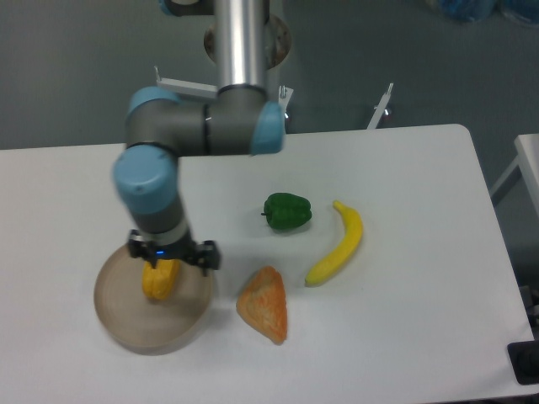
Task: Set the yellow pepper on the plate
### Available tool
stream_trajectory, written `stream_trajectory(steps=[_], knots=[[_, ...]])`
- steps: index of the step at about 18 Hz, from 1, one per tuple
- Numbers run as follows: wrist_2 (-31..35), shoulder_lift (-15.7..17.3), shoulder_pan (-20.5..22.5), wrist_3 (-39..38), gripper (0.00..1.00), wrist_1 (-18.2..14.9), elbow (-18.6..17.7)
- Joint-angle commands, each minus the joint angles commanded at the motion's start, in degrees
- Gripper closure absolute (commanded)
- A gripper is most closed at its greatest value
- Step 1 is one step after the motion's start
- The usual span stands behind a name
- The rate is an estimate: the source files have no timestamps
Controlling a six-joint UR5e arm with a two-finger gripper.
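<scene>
End effector (pixel 160 271) of the grey and blue arm is open above the small blocky yellow-orange toy pepper (pixel 159 280), over the round shallow beige-tan plate (pixel 126 320) on the white table (pixel 404 337), while the green toy pepper (pixel 287 211), long curved yellow banana (pixel 338 244) and orange triangular wedge (pixel 264 305) lie to the right.

Silver-tubed arm (pixel 240 42) with grey joints

Joint housings are capped in light blue; a small blue light is seen above the black gripper (pixel 160 278).

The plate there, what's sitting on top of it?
Over the plate is the yellow pepper, right under the gripper. The fingers are open and not touching it.
</scene>
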Motion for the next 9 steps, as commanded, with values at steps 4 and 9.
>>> stream_trajectory(steps=[4,9], knots=[[6.76,1.41,6.68,15.91,0.00,-0.18,0.44],[6.94,-0.08,11.08,29.29,0.00,1.93,1.75]])
